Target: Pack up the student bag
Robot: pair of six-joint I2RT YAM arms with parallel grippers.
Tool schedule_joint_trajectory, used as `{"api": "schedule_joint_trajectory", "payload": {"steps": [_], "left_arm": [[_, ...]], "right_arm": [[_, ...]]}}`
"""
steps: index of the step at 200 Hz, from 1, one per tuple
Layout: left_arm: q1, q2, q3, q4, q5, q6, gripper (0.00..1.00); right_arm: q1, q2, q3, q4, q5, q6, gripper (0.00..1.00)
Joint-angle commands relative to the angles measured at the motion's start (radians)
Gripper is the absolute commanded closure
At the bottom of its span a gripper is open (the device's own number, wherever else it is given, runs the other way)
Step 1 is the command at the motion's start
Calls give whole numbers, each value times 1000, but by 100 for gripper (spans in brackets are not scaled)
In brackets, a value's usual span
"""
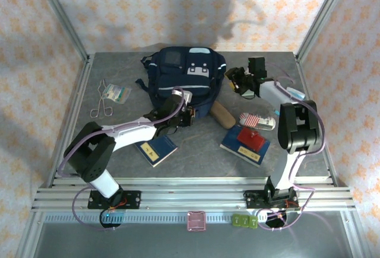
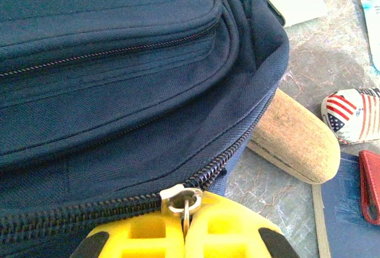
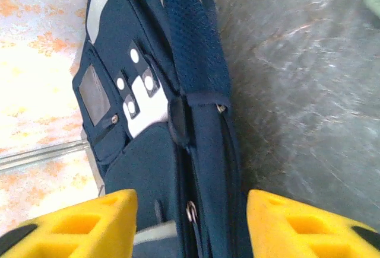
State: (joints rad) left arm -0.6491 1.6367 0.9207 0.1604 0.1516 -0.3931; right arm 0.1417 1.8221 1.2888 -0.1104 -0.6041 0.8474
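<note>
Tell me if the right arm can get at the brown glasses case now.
Probably yes: the right claw is open beside the student bag, and the glasses case lies nearby on the table, top uncovered, one end against the bag.

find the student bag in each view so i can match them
Top external: student bag at the centre back of the table.
Left wrist: covers the upper left, its zipper pull pinched by the left fingers at the bottom edge.
Right wrist: runs top to bottom through the centre, seen between the right fingers.
Shared landmark: the grey table to the bag's right.
</note>
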Motion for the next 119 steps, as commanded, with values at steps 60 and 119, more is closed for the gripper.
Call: {"api": "schedule_joint_trajectory", "payload": {"steps": [60,119], "left_arm": [[-33,23,60,33,51,11,100],[-79,21,54,15,38,20,100]], "right_arm": [[180,-256,-313,95,-44,91,39],[252,-45,-174,183,-53,140,67]]}}
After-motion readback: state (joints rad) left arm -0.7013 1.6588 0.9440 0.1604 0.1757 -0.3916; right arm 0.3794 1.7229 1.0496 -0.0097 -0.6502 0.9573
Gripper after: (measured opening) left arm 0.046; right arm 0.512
